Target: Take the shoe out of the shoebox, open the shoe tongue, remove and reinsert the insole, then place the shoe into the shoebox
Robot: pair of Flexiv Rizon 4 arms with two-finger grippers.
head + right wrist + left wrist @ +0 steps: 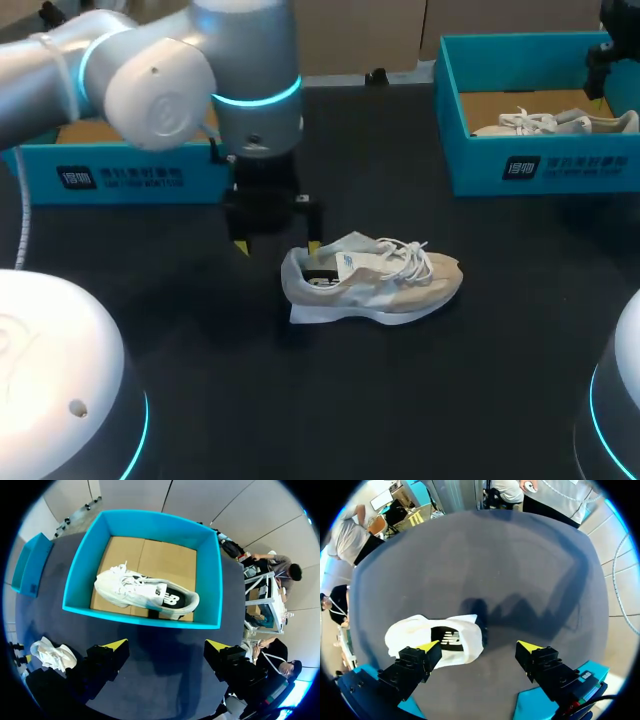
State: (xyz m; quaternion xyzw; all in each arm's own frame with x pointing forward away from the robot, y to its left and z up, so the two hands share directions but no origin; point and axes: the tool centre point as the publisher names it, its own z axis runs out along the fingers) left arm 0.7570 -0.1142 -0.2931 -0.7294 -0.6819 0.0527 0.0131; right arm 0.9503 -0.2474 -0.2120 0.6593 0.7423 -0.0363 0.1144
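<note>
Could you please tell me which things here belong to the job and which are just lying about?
Job: shoe on the table, shoebox, left gripper at the shoe's heel.
Lying about: second shoe inside the shoebox, other blue box at rear left.

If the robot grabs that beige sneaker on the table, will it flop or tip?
Probably stays upright: the beige and white lace-up sneaker rests flat on its broad sole. Its soft cloth collar would likely squash, and the loose laces dangle.
</note>
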